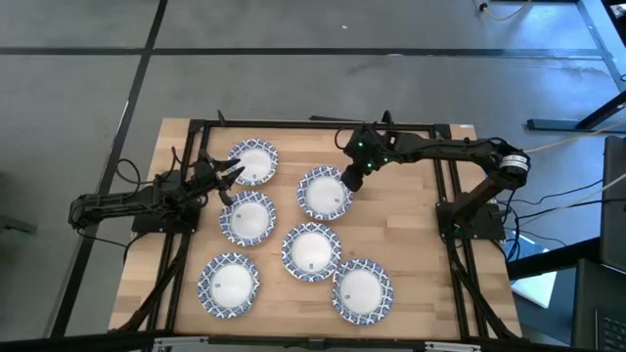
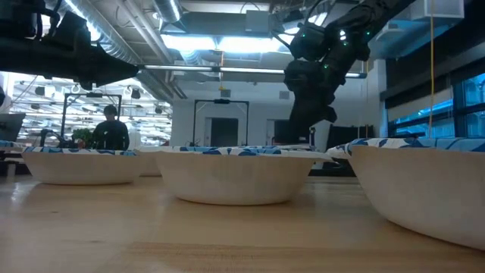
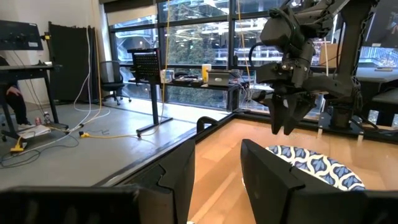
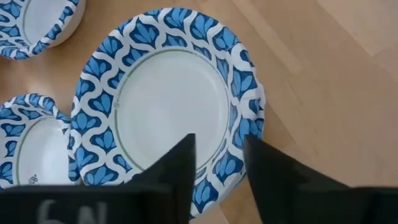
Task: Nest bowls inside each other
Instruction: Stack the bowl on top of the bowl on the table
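The right hand, fingers parted, covers one bowl's rim, while the open left hand waits beside another.

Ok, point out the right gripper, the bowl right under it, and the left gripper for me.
right gripper (image 1: 349, 182): high view, between its fingertips.
bowl under it (image 1: 321, 195): high view, on its white centre.
left gripper (image 1: 235, 174): high view, between its fingertips, beside the far-left bowl (image 1: 256, 161), on its centre.

Dark jointed arms, green lights
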